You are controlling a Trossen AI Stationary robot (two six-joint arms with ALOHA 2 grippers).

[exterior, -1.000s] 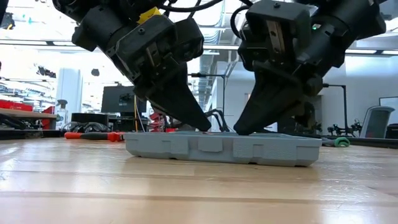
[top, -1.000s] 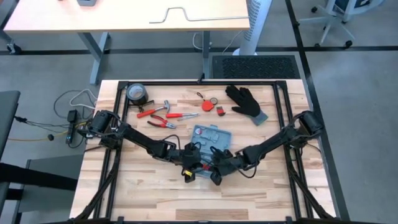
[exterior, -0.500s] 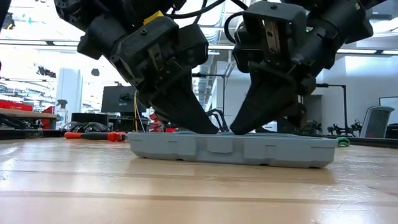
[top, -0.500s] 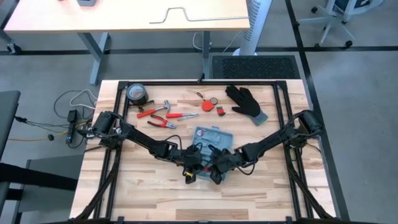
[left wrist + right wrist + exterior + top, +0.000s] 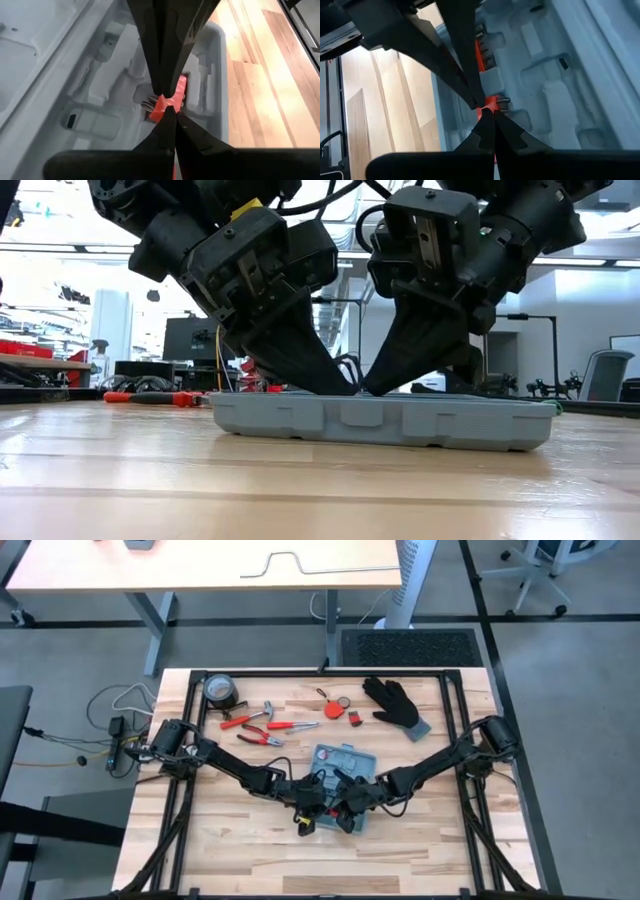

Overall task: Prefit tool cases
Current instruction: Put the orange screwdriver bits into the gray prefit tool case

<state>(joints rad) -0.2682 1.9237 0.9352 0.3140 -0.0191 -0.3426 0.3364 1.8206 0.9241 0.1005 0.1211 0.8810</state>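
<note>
Tool case [image 5: 380,420]: matt blue-grey moulded plastic, on pale smooth wood-plank table [image 5: 200,490]; beyond the case, black knit cloth glove [image 5: 394,702].

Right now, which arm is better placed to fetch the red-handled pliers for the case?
Left, likely. The pliers lie on the left arm's side of the tool case. Left gripper and right gripper both sit in the case.

From above I am seeing the counter [image 5: 250,840] evenly and brightly lit, with only soft shadows under the arms. In the low view, the bright room behind is turning both arms into dark shapes. The wrist views are showing glare on the wood, and the near fingers are looking blurred.
</note>
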